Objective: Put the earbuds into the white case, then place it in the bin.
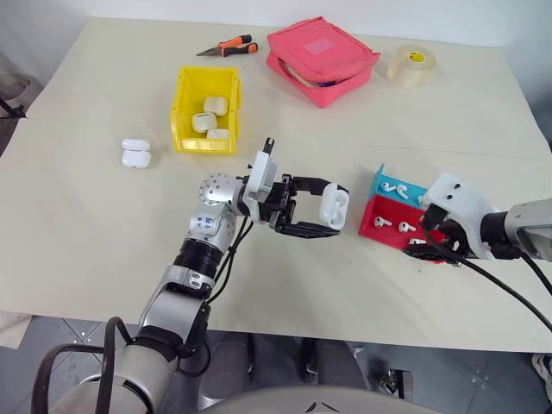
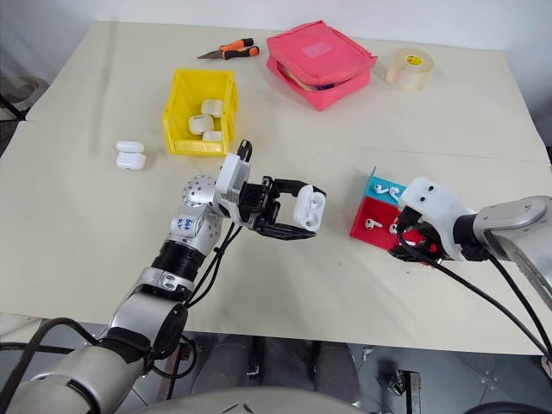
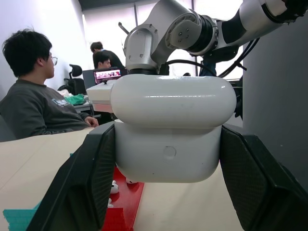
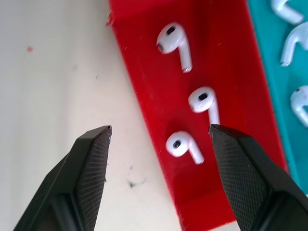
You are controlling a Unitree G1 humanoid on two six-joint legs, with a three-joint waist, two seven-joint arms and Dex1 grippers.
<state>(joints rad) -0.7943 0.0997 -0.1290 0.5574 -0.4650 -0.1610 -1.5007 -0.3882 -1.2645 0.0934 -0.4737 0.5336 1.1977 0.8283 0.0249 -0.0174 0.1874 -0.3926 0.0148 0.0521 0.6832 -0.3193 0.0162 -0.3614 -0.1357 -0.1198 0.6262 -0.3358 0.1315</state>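
white case (image 1: 334, 207): sitting clamped between the left gripper (image 1: 321, 210) fingers, lid raised, hanging above the table near the middle, well apart from the bin.
left gripper: pressing its two black fingers (image 3: 86, 178) against the case's sides, pinching it firmly.
earbuds (image 4: 185, 145): lying loose in the red tray (image 4: 154, 86), three showing there, more in the teal tray (image 4: 269, 57) beside it; none looking seated in the held case yet.
right gripper (image 4: 159, 139): hovering over the red tray's edge with its fingers spread apart, one earbud lying between the tips, nothing being pinched.
bin (image 1: 184, 108): standing at the far left of the table, already holding several white cases; one more case (image 1: 135, 153) lying open just beside it on the table.
progress: looking early; the case is being held ready, but picking an earbud, seating the earbuds, closing the lid and carrying the case to the bin all seem to be remaining.
table (image 1: 103, 250): spreading pale cream, with a few small specks showing near the red tray.
other things: a pink pouch (image 1: 321, 59), a tape roll (image 1: 411, 65) and orange-handled pliers (image 1: 228, 47) resting along the far edge.
room: people sitting at desks with a lit screen (image 3: 108, 74) behind the case, in the left wrist view.
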